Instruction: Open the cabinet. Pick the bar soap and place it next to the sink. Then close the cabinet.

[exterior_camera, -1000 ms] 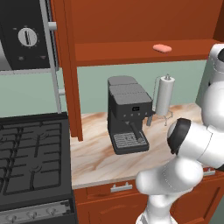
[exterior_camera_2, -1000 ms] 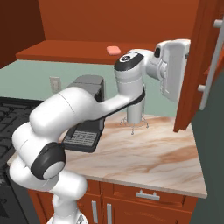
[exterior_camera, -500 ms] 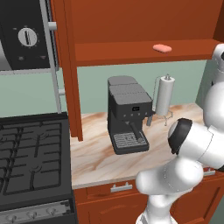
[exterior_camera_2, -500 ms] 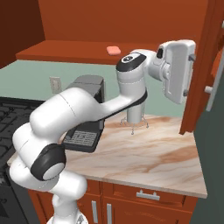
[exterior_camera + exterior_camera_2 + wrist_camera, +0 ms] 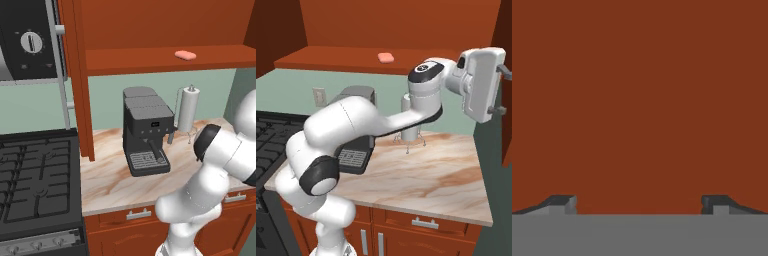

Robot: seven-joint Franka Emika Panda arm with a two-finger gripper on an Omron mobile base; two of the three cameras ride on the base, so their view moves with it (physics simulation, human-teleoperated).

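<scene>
The cabinet [image 5: 150, 30] stands open, its left door [image 5: 76, 75] swung out edge-on. The salmon-pink bar soap [image 5: 185, 55] lies on the cabinet's bottom board, also visible as the bar soap [image 5: 385, 57] from the right base view. My gripper [image 5: 501, 90] is at the far right, open, its fingers against the right door [image 5: 506, 35]. In the hand view the gripper [image 5: 638, 205] faces the door's reddish-brown wood [image 5: 640, 100] close up, with nothing between its fingertips [image 5: 562, 204].
A dark coffee machine [image 5: 147, 132] and a white paper-towel roll [image 5: 187, 107] stand on the marble counter [image 5: 115, 180] under the cabinet. A black stove [image 5: 35, 180] lies to the left. Drawers with silver pulls [image 5: 424, 222] run below the counter.
The right door has swung further out to the right, and my hand has travelled right with it. The soap has not moved.
</scene>
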